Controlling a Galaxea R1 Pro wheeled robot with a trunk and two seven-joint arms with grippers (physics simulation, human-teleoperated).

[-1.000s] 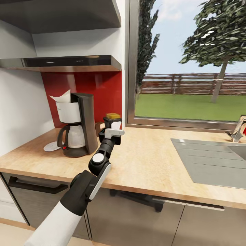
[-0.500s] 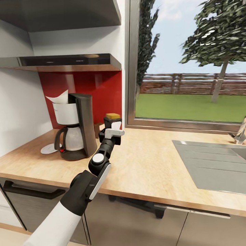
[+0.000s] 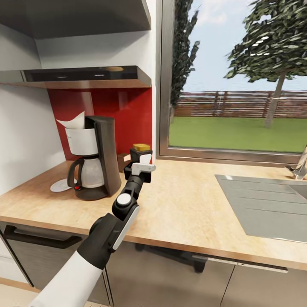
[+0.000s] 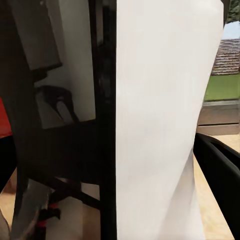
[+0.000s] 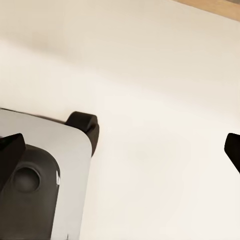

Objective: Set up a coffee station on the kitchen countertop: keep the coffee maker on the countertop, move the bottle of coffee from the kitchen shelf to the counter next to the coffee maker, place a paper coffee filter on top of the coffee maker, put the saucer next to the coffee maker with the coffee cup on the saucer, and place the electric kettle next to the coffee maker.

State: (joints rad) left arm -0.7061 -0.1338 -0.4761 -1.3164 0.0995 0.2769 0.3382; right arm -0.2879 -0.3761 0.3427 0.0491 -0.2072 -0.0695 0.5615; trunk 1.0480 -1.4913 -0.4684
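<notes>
**Left arm holds bottle of coffee beside the coffee maker**

A wooden counter (image 3: 183, 204) runs under the window, a steel sink (image 3: 264, 204) set into it. The coffee maker (image 3: 94, 157) stands near the red backsplash, a paper filter (image 3: 74, 121) on top and a saucer (image 3: 59, 185) just beside it. The bottle of coffee (image 3: 140, 152) is held in the left gripper (image 3: 143, 162). The right gripper (image 5: 120, 150) hangs spread wide over pale floor.
</notes>
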